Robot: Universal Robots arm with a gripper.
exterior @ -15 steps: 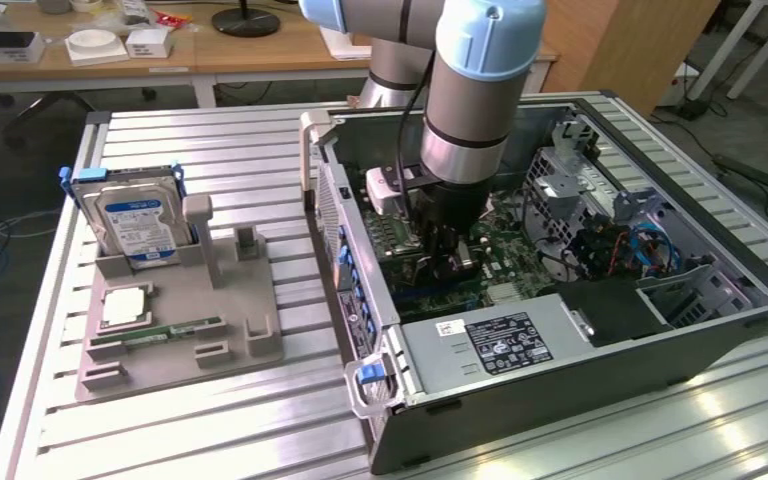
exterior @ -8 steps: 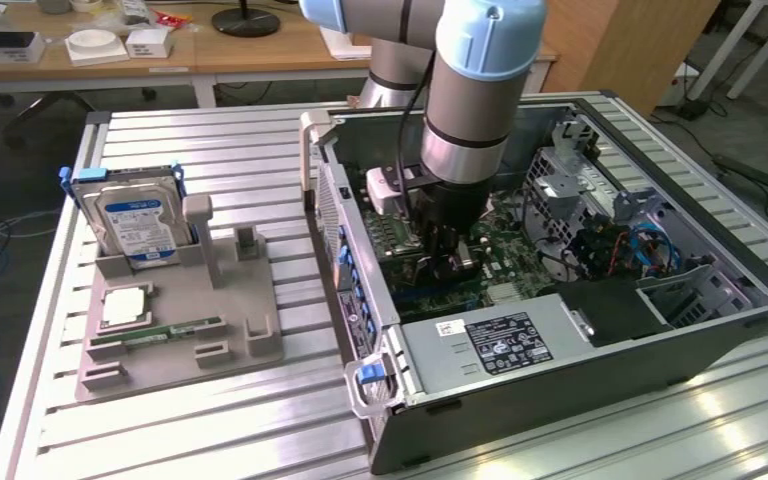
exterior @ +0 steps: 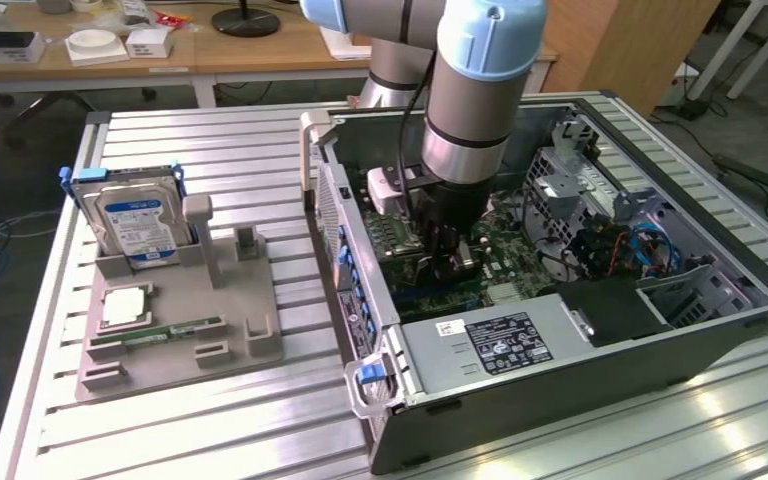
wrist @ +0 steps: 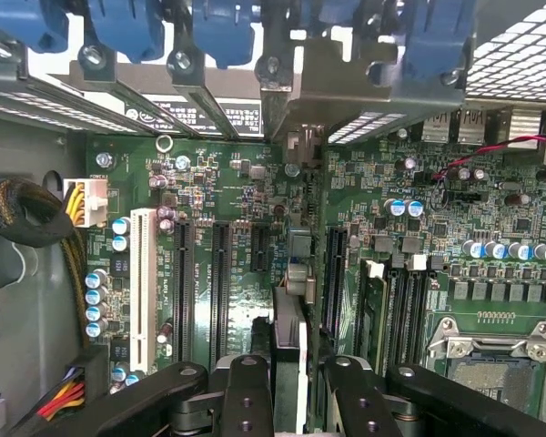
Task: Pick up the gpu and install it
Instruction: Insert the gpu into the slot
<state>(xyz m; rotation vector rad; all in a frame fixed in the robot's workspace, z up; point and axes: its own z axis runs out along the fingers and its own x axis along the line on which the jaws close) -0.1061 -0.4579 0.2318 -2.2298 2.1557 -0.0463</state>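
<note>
Inside the open computer case, which is lying on its side on the slatted metal worktop, the end effector is reaching down over the green motherboard. From the wrist view, the end effector is pinching the gpu between its two dark fingers, which are standing partly spread with the card filling the gap. The gpu is showing edge-on as a thin dark strip with a pale edge. Its long axis is running parallel to the black expansion slots on either side of it, and its silvery bracket end is pointing toward the case wall carrying the row of blue retainer clips. Whether the card is sitting fully in a slot cannot be told. Regarding markings, a printed label strip near the clips and the white lettering on the board are showing, but none of it is reading clearly. The power supply is carrying a black-and-white label, also illegible. Beside the case, a hard drive with a blue label is standing upright in a grey fixture tray, its print too small to read.
</note>
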